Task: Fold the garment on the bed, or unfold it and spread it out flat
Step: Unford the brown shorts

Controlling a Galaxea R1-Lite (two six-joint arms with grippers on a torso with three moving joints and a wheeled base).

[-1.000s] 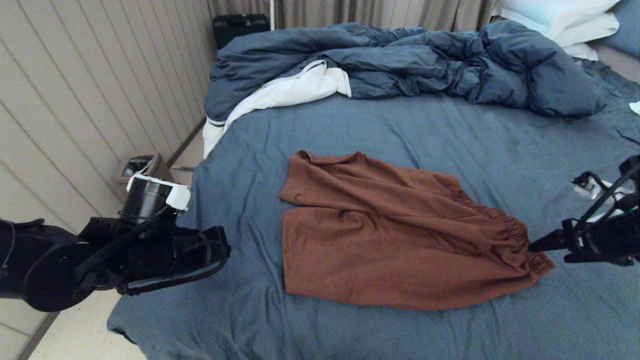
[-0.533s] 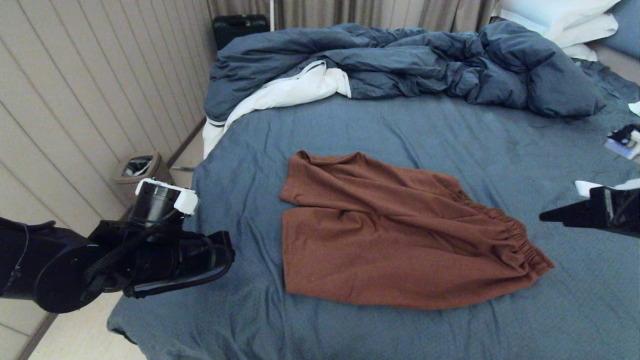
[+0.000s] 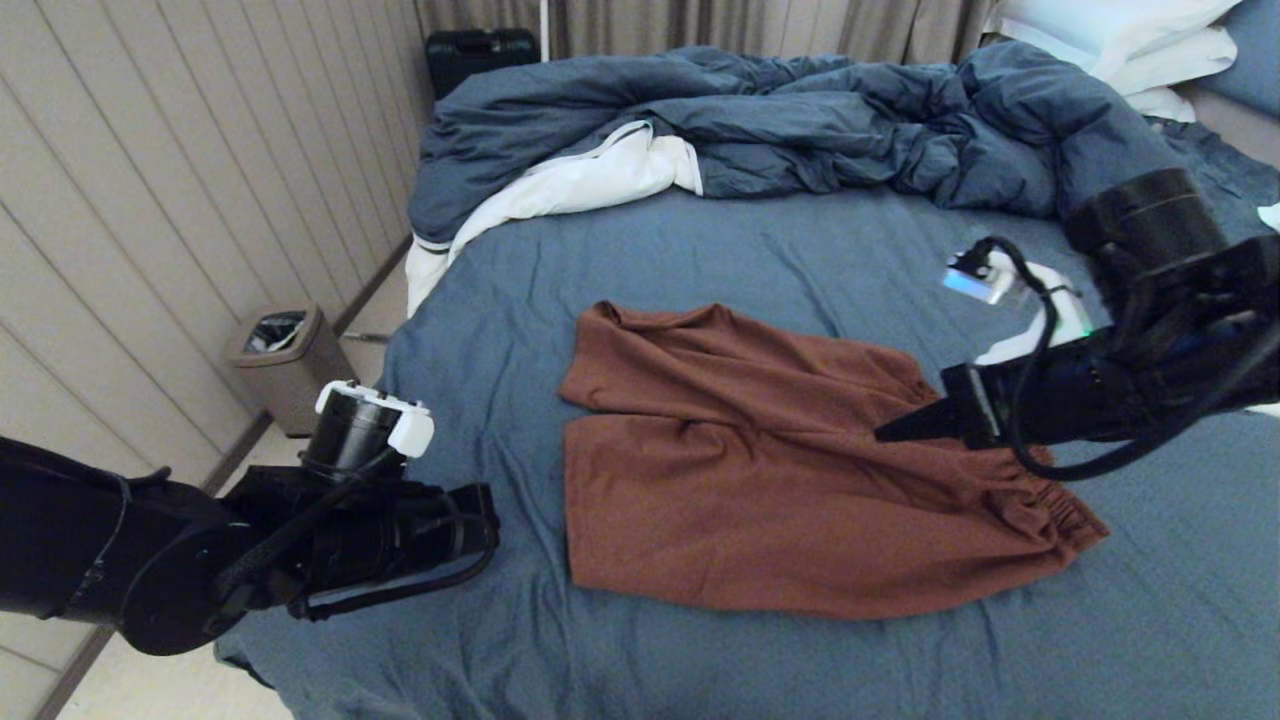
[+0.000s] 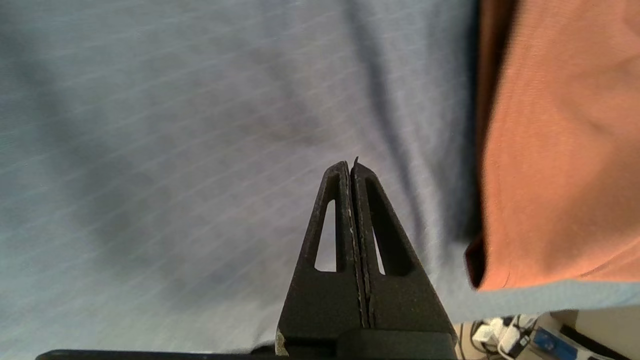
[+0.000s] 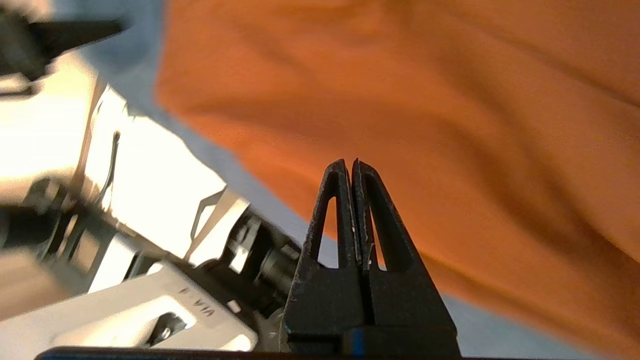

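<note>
Bed [image 3: 760, 260] is carrying the shorts [image 3: 780, 480], lying flat mid-sheet. Right gripper [image 3: 885, 434] is hovering over their waistband end, fingers pressed together, empty. Left gripper [image 4: 351, 167] is hanging beside the leg hems, also closed, empty.

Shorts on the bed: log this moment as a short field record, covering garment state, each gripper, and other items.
shorts: rust-brown, lying on the bed, partly spread with folds near the far leg; waistband toward the robot's right
left gripper: shut, empty, over bare sheet beside the leg hems
right gripper: shut, empty, over the shorts near the waistband
duvet: bunched at the far side
pillows: white, far right corner
bin: on the floor, left of the bed
</note>
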